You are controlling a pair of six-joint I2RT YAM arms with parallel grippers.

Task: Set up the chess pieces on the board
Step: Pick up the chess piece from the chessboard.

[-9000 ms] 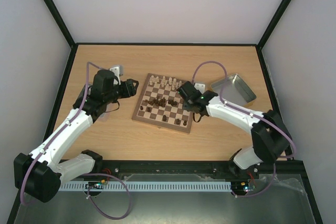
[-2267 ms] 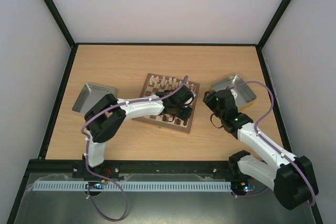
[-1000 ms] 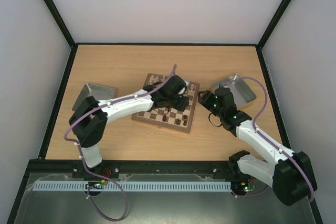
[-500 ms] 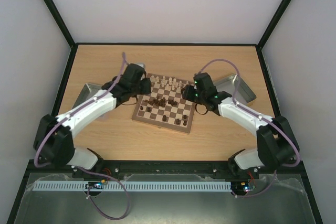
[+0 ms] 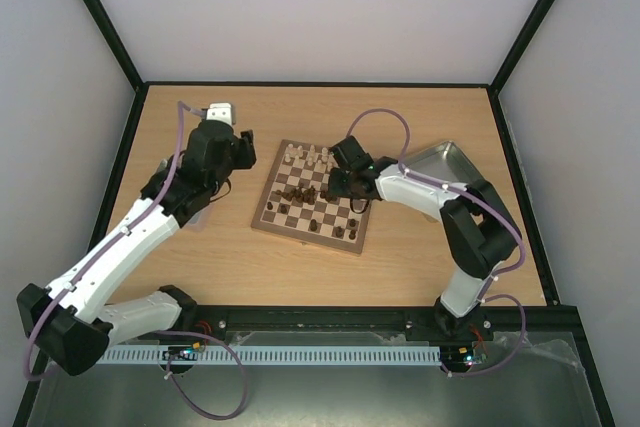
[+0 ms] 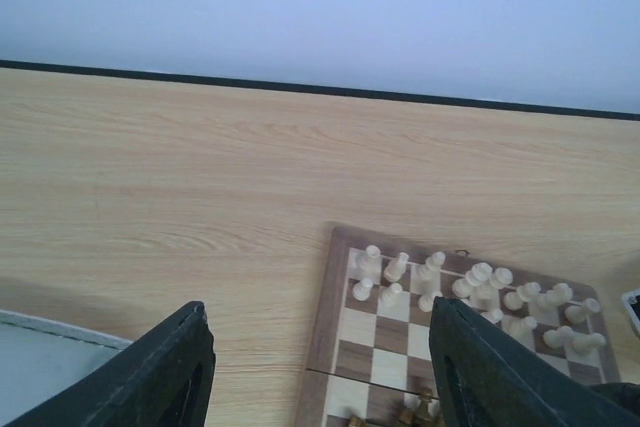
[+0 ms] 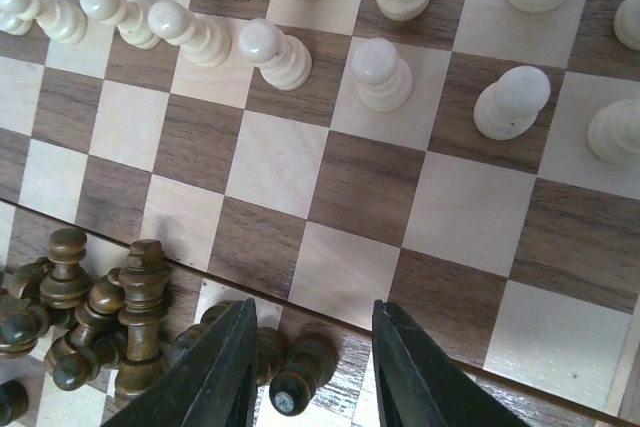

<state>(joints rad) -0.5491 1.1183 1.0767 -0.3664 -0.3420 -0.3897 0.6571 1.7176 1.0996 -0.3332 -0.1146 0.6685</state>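
A: Qty check, quick?
B: 1 board (image 5: 300, 239). 2 metal trays: rt tray (image 5: 447, 165), lt tray (image 6: 40, 372). 2 arms: lt arm (image 5: 120, 247), rt arm (image 5: 425, 192).
A: Chessmen?
B: 2 colours, cream pieces (image 5: 312, 157) & dark pieces (image 5: 300, 193). Too bunched for exact nos.

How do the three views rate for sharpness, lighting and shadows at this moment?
Top external: evenly lit, sharp, but the chess pieces are tiny. Left wrist: softly lit, left fingers blurred, board slightly soft. Right wrist: cream pieces crisp with faint shadows; right fingers dark and featureless.
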